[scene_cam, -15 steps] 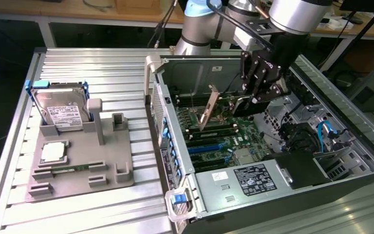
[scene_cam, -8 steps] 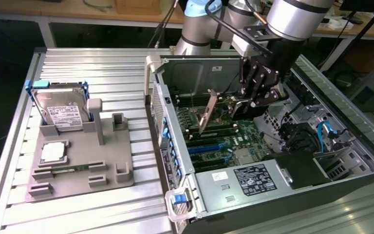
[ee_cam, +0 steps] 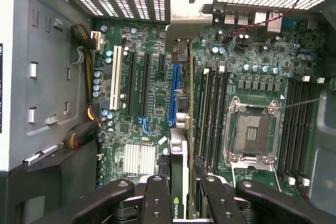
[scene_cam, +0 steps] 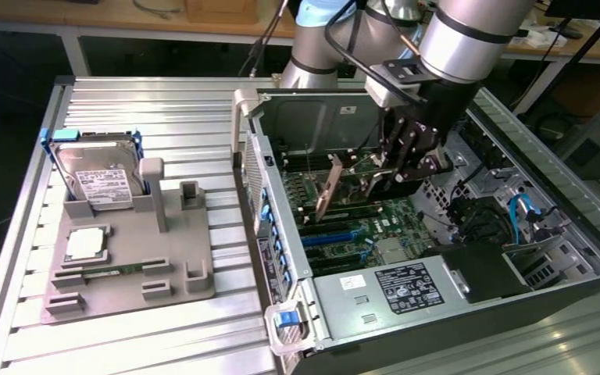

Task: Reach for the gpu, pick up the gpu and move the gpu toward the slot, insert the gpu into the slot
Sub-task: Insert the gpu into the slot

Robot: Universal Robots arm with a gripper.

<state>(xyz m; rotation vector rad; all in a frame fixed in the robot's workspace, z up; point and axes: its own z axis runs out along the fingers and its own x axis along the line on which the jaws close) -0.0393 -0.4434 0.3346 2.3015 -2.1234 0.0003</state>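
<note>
Hanging inside the open computer case [scene_cam: 316,121], the gripper [scene_cam: 392,170] grips the gpu [scene_cam: 326,191], which juts toward the exterior view's left as a thin tilted blade above the green motherboard [scene_cam: 383,215]. In this view the card looks raised off the board, not sunk into it. Outside the case, on the exterior view's left, a grey holder tray [scene_cam: 180,273] carries the hard drive [scene_cam: 97,176]. By this showing, the reach and the pick-up are done, and the carry has brought the card over the board.

Seen from the wrist, the gripper [ee_cam: 181,195] is partly closed, with one of its dark fingers [ee_cam: 157,195] on each side of the gpu [ee_cam: 178,150], clamping the card edge-on. The card runs away from the jaws toward its silvery end bracket [ee_cam: 185,17] at the case's rear openings. The slot [ee_cam: 174,93], a long blue strip, lies nearly parallel to the card's edge and just beside it. Much of its blue length is uncovered. The black memory strips [ee_cam: 210,114] and the processor socket [ee_cam: 252,129] sit on the card's far side from the slot. I judge the card close to lined up but not seated, so the insertion is left. Whether its lower edge touches the slot, I cannot tell.
</note>
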